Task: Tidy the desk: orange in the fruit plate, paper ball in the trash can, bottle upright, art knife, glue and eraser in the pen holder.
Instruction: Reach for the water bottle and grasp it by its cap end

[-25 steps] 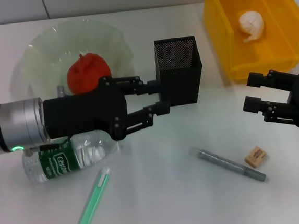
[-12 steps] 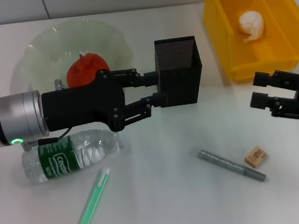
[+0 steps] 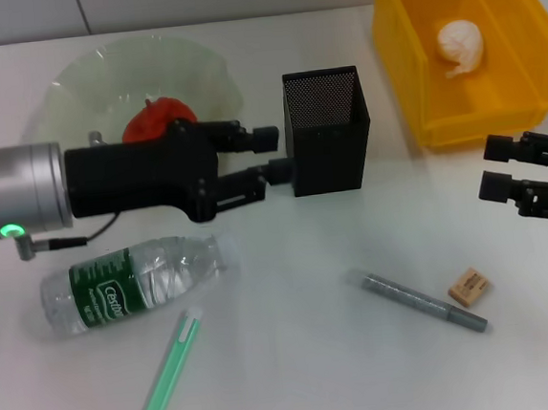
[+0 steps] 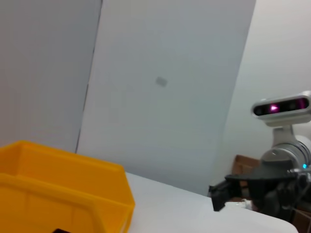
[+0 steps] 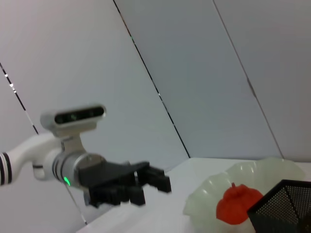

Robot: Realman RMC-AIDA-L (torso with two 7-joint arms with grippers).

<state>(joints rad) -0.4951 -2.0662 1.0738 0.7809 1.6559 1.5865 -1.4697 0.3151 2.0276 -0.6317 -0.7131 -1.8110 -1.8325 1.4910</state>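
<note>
Nearest lie a green pen (image 3: 166, 376), a grey pen (image 3: 424, 302) and the tiny tan eraser (image 3: 468, 286), still unsorted. The clear green-labelled bottle (image 3: 132, 282) lies on its side, awaiting righting. The left gripper (image 3: 272, 154) hovers empty, fingers apart, beside the black mesh pen holder (image 3: 326, 130); the right gripper (image 3: 501, 168) waits likewise. Farther back, the red-orange orange (image 3: 148, 122) sits in the pale-green scalloped fruit plate (image 3: 81, 81) and the white paper ball (image 3: 460, 45) in the yellow trash can (image 3: 420, 41).

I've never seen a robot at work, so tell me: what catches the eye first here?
The yellow bin at the far right, with a paper ball inside it. Then the red-orange orange in the pale-green plate at the far left, partly hidden by the black left hand, which is open beside the mesh pen holder. A bottle lies on its side nearer the robot.
</note>
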